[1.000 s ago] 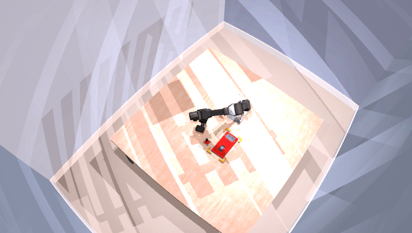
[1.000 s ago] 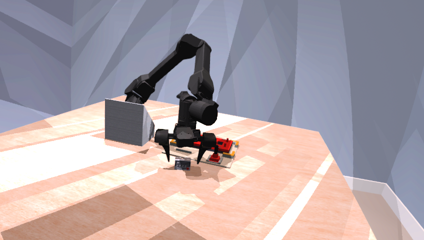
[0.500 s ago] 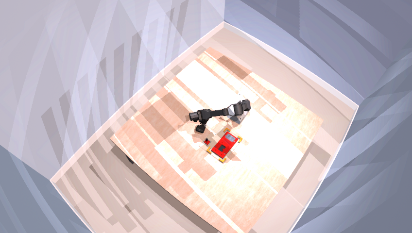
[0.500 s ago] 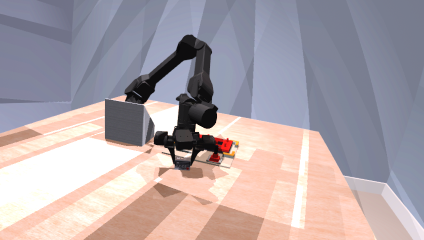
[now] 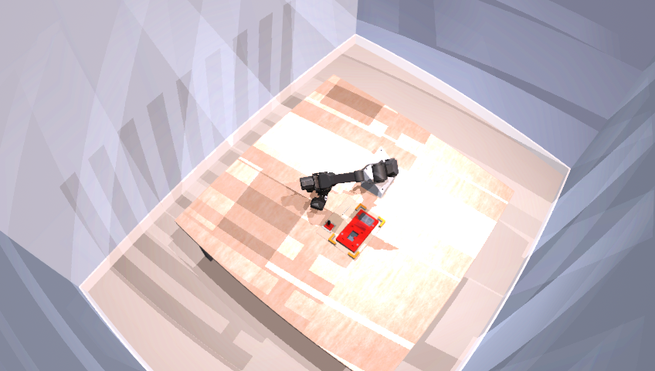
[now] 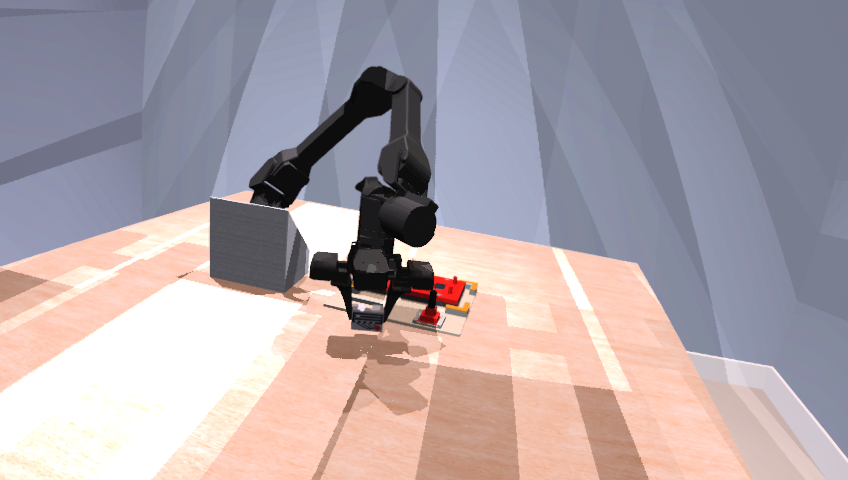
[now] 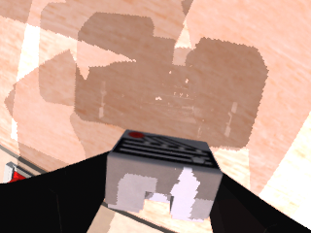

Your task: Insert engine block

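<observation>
The engine block [image 7: 163, 178], a small grey piece with a dark ribbed top, sits between the two black fingers of the gripper [image 6: 367, 309], which is clamped on its sides. In the exterior view the block hangs just above its own shadow, so it looks lifted slightly off the table [image 6: 148, 368], though contact is hard to rule out. This happens near the table's middle, on the side toward the left edge in the top view. The fingers point straight down, a hold that should let the block be lowered vertically into the opening later. Pale notched shapes show on the block's near face in the wrist view; whether this is the slot side cannot be told. Just beyond the gripper lies a pale base plate [image 6: 455, 325] carrying a small red peg piece [image 6: 429, 314] and, behind that, the red car body [image 5: 357, 229], held in place by orange corner brackets [image 5: 381, 222]. The body shows one dark opening and, toward its other end, a pale grey-blue window panel; where the rib is, is too small to tell. Farther back, toward the far edge, the arm [image 6: 333, 133] rises from a grey pedestal [image 6: 249, 246]. The insertion is not yet begun.
</observation>
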### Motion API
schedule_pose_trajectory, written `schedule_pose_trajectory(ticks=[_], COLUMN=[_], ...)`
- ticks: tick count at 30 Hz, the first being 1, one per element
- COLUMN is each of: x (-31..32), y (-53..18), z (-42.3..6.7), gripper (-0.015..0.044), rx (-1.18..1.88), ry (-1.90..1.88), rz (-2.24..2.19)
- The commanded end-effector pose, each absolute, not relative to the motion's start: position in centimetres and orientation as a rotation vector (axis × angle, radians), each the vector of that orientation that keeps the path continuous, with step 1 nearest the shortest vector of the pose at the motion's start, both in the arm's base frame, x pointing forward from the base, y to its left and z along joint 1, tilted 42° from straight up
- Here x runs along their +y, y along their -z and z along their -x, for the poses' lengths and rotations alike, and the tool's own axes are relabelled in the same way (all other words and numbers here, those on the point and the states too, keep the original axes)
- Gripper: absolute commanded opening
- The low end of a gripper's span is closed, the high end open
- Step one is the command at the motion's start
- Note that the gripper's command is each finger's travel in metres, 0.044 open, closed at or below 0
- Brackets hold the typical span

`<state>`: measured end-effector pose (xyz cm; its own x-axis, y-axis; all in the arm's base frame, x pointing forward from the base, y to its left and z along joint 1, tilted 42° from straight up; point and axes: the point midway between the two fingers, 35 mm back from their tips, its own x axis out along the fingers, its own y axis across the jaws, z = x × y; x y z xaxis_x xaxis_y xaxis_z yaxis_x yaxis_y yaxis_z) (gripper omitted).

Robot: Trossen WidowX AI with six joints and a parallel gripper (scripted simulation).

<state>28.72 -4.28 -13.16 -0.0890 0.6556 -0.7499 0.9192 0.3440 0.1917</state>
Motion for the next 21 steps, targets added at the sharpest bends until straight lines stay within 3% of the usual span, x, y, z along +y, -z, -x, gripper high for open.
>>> schedule_pose_trajectory(ticks=[1,21], x=[-5.1,-9.2], y=[12.3,7.6], z=[-29.2,-30.1], gripper=[0.0000,0.0000], rx=[1.813,1.812], ry=[0.422,0.425], rz=[-1.382,-1.379])
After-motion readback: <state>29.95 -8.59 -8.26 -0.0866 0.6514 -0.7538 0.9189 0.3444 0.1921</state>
